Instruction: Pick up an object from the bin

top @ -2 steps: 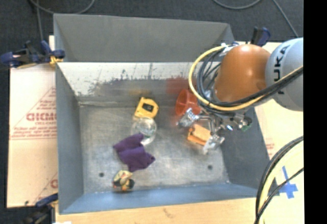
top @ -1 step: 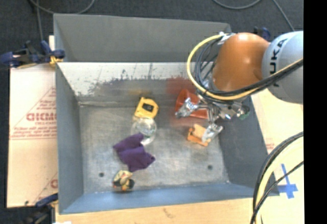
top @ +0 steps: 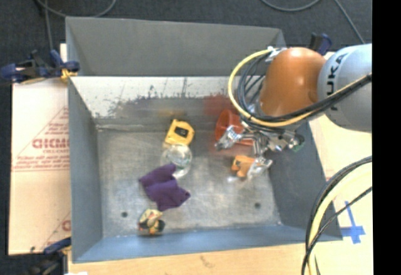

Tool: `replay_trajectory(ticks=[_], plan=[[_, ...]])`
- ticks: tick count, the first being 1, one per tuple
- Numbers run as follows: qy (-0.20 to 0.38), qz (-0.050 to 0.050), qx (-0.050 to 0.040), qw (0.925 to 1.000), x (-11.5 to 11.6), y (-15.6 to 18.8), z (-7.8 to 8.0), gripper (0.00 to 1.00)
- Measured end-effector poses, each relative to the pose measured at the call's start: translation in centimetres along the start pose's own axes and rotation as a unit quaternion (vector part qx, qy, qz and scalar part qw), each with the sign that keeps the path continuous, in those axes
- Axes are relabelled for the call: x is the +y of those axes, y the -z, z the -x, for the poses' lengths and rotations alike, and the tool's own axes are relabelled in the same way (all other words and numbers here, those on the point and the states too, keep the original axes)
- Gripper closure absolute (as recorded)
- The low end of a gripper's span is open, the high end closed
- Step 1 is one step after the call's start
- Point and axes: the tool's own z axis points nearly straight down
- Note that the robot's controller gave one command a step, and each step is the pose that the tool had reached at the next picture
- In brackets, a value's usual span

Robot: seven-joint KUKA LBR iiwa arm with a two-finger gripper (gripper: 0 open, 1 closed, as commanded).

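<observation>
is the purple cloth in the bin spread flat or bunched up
Bunched up. The purple cloth lies crumpled on the floor of the bin with uneven folds, touching the clear round thing above it.

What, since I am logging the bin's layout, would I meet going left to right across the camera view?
Crumpled purple cloth → yellow box-shaped tape measure → red-orange plastic cup → gripper. Left out, overlapping others: clear round glass, small mottled ball, small orange piece.

Grey metal bin (top: 84, 142) contents: yellow block with black face (top: 178, 133); purple crumpled cloth (top: 164, 187); small orange piece (top: 240, 164); mottled tan-and-black lump (top: 151, 222).
</observation>
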Motion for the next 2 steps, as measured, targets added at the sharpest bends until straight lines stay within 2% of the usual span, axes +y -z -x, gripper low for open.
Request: replay_trajectory(ticks=[1,2], plan=[[0.040,0.002,0.0004,0.9992,2.9,1.5,-3.3,0.00],[0.109,-0.007,-0.0045,0.9941,-0.1,1.5,-1.4,0.00]])
